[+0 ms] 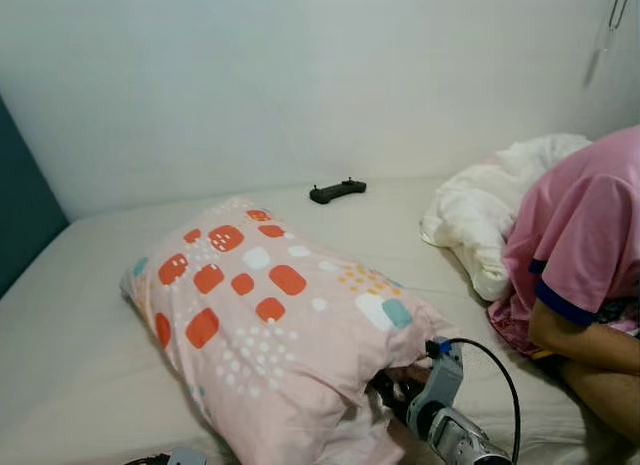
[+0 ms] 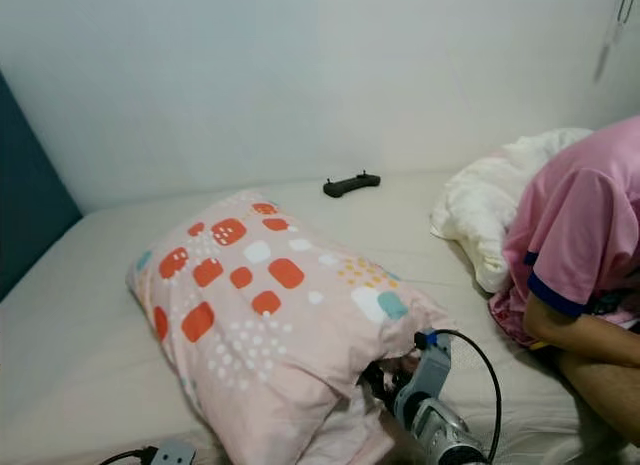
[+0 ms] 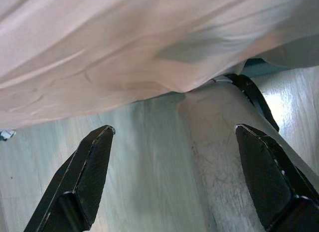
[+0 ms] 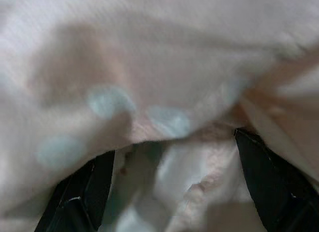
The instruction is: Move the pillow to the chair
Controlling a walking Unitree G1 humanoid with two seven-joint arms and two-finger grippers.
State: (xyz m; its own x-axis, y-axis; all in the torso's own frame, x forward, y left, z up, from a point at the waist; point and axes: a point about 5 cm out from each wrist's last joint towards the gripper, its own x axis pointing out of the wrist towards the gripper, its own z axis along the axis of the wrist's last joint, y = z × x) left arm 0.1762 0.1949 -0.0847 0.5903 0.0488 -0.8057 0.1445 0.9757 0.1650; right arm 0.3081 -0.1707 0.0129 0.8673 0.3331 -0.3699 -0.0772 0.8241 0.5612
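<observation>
The pink pillow (image 1: 260, 315), patterned with orange, white and teal patches, lies across the white bed (image 1: 80, 315), its near end bunched up. My right gripper (image 4: 174, 157) presses into that near right corner. Its fingers (image 4: 89, 187) stand wide apart with pillow cloth between them, and in the eye views the cloth hides its tips beside the grey wrist (image 1: 440, 385). My left gripper (image 3: 174, 132) is open just below the pillow's underside (image 3: 124, 57), with wooden floor (image 3: 139, 172) showing past its fingers. A bit of the left arm (image 1: 175, 457) peeks in at the bottom edge.
A person in a pink shirt (image 1: 585, 235) sits bent over on the bed's right side, close to my right arm. A crumpled white blanket (image 1: 490, 205) lies behind them. A black controller (image 1: 337, 191) rests near the wall. A dark teal panel (image 1: 20, 205) bounds the left.
</observation>
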